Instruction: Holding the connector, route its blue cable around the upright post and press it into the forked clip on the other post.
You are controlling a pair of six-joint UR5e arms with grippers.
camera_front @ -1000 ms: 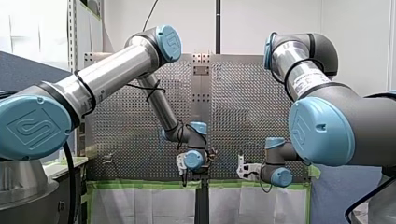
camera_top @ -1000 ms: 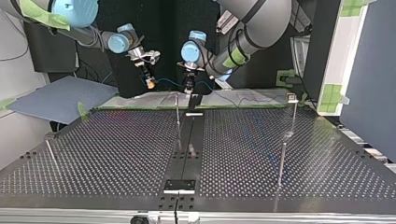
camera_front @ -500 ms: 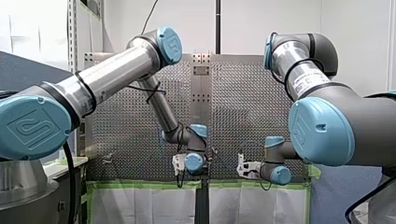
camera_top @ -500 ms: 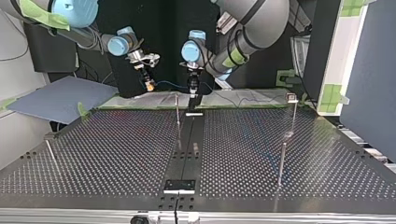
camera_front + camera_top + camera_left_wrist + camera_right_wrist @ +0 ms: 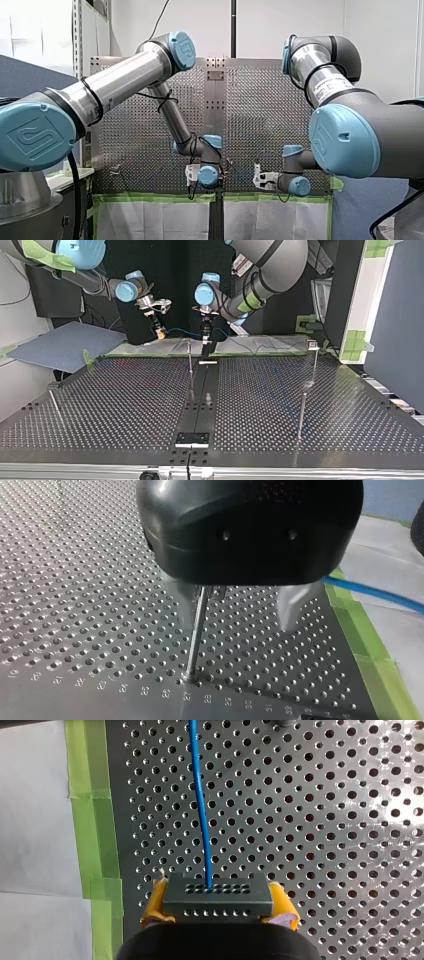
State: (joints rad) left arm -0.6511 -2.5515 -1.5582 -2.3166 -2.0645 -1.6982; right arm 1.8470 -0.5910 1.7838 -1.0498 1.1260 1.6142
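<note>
Now, right gripper (image 5: 218,904): yellow pads (image 5: 156,901) clamped on both sides of the dark connector (image 5: 218,892).
Blue cable (image 5: 201,805): leaves the connector's face and runs ahead over the perforated table (image 5: 325,820).
Left gripper (image 5: 240,602): fingers spread, holding nothing; upright post (image 5: 196,630) stands between them, nearer one finger.
</note>
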